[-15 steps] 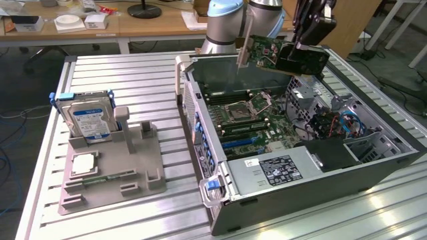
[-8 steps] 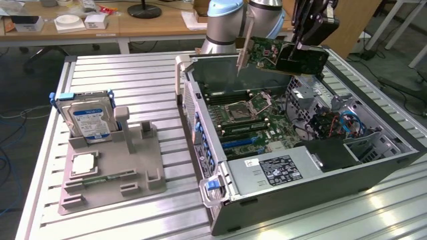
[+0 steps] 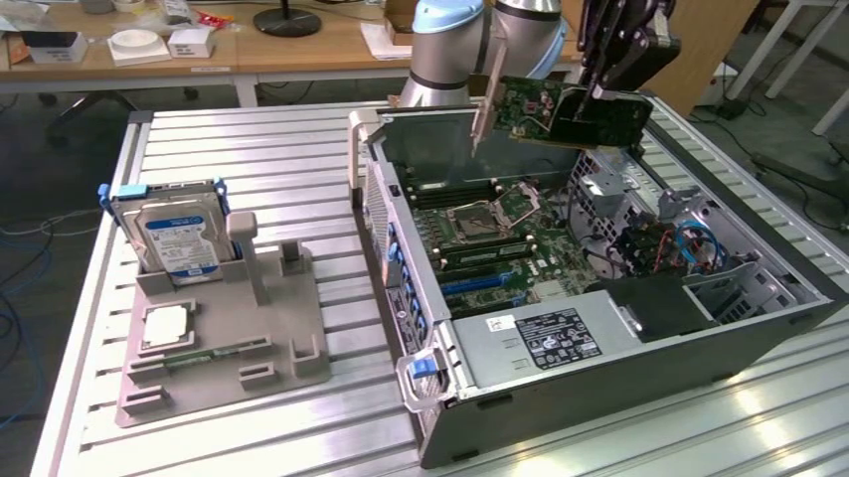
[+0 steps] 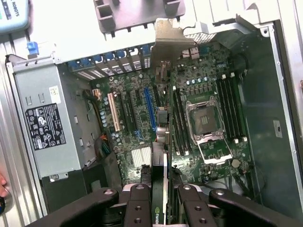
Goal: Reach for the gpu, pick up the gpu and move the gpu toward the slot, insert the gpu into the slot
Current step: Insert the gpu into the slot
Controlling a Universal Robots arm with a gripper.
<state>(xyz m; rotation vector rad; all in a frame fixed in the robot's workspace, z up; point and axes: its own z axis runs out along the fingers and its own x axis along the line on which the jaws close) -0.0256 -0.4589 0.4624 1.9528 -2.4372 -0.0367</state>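
While gripper (image 4: 161,201) clamps gpu (image 3: 538,104), edge-on in wrist view — slot (image 4: 150,111) beneath

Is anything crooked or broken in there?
Nothing looks broken. The thin green circuit card with a pale metal bracket hangs tilted above the open dark metal computer case, clamped in the black gripper, not plugged into the green motherboard.

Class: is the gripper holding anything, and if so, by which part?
The gripper holds the gpu, clamped across its flat faces near the middle of its length, above the open computer case.
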